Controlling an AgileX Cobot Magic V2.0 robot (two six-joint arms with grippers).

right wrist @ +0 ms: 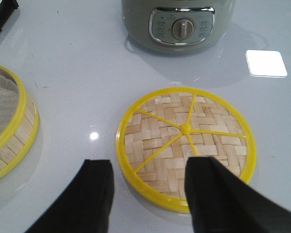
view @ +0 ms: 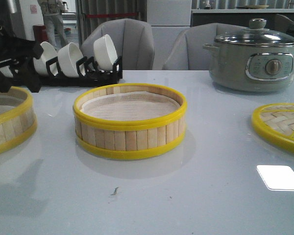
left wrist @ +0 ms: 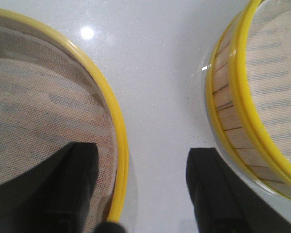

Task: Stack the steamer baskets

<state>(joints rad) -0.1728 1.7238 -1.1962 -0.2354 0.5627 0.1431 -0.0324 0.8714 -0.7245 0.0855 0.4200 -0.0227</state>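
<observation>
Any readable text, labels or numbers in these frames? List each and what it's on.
None can be read.
Electric pot: small marks around the control knob, too small and blurred to read.
Red-and-white sign on the back wall: blurred, unreadable.
Steamer baskets, woven lid, white bowls: no markings visible.

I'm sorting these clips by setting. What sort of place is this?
Probably a mock kitchen or dining setup: an electric pot, bowls in a rack, bamboo steamer baskets on a table, and chairs behind.
</observation>
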